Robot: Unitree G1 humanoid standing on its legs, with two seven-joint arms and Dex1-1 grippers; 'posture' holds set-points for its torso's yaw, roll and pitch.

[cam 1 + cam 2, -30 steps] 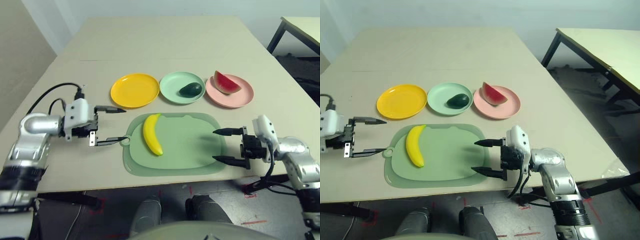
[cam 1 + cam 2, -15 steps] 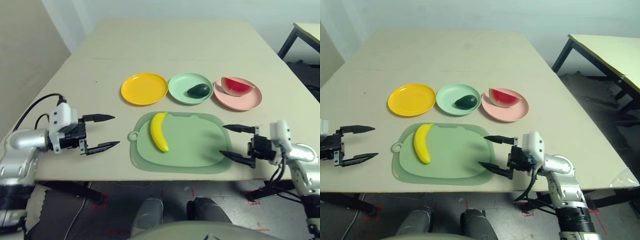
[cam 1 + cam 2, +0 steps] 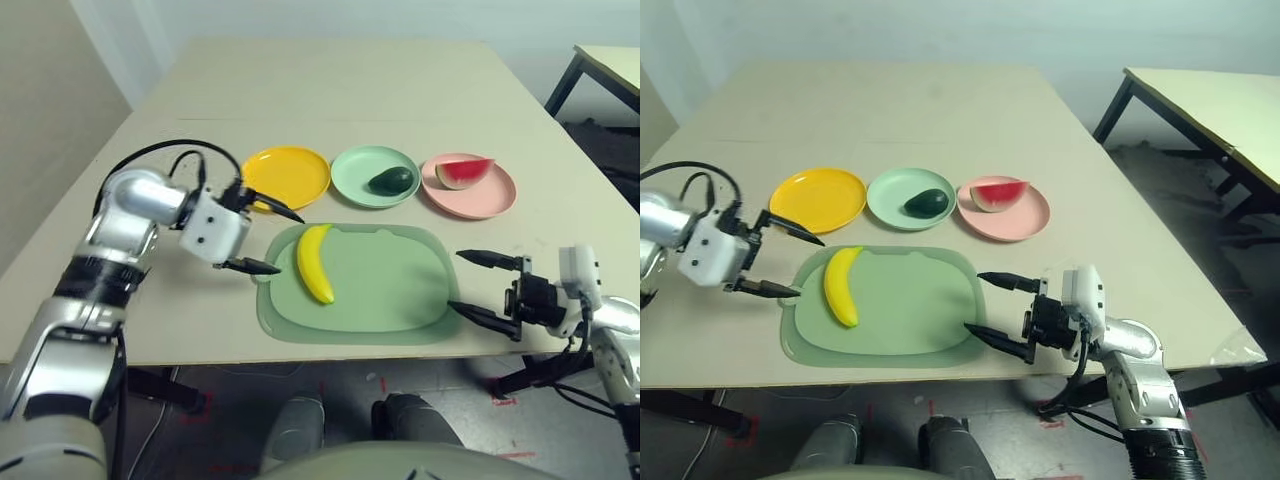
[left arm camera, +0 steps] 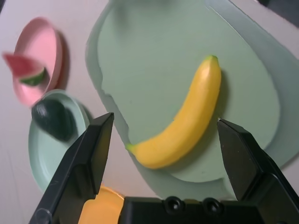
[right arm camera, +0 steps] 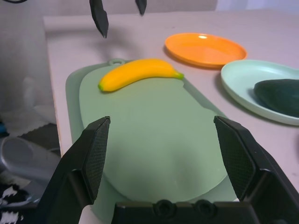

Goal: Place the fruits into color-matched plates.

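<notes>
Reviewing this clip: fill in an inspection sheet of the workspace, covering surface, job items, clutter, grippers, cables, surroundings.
Surface: pale table, green cutting mat near its front edge.
Job items: banana on the mat; avocado on the mint plate; watermelon wedge on the pink plate; yellow plate bare.
Clutter: nothing seen.
Grippers: left open, at the banana's side of the mat; right open, by the mat's right edge; both empty.
Cables: black, looping at both wrists.
Surroundings: second table to the right.
</notes>
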